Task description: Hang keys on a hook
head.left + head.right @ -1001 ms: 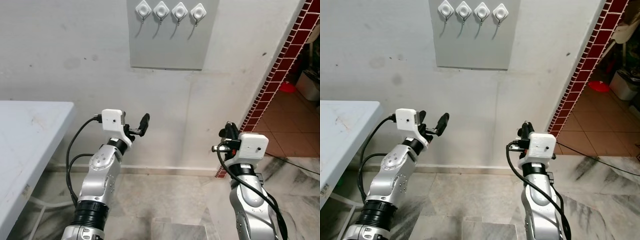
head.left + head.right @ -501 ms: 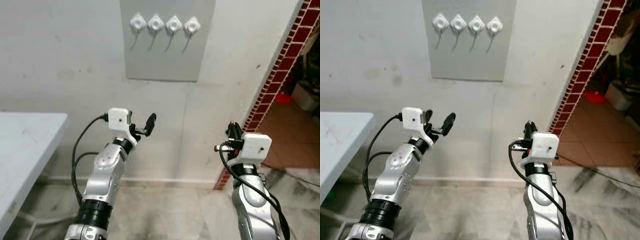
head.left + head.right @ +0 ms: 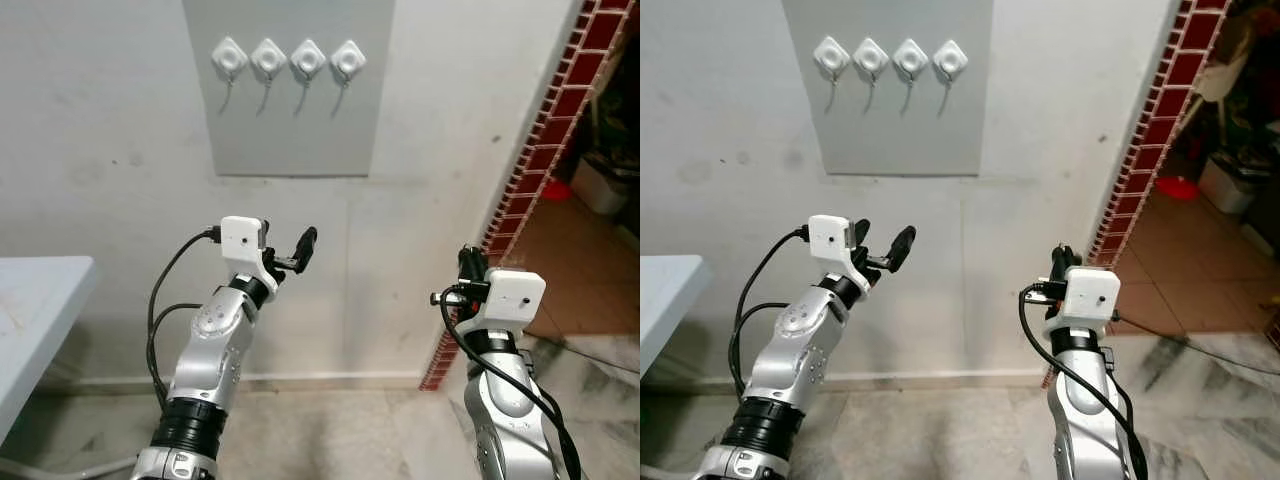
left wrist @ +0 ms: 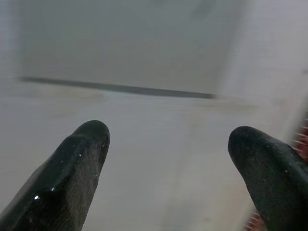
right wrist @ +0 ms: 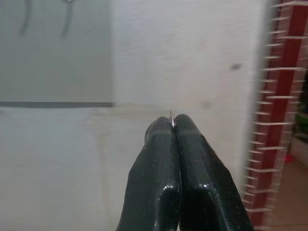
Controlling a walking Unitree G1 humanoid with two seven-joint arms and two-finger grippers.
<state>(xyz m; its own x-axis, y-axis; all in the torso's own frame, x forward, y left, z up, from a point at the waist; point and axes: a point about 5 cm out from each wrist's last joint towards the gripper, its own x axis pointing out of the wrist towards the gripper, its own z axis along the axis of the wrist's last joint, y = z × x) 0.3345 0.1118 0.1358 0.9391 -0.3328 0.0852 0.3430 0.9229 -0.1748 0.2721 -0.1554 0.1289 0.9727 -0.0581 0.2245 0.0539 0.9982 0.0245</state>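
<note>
Right claw (image 5: 172, 126) pinched tight on a thin metal sliver, likely the key ring (image 5: 171, 118): light, stiff, slippery. Hooks (image 3: 290, 62) well above. Left claw (image 4: 168, 144) spread wide, empty.

Off beyond my left jaws sits a pale blue table edge (image 3: 40, 300). Past my right jaws runs a red brick-tiled wall edge (image 3: 545, 150), then a terracotta tiled floor (image 3: 580, 270).

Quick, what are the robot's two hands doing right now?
Left hand: open, holding nothing.
Right hand: closed, a thin metal sliver pinched at its tips; too small to tell what it is.
</note>
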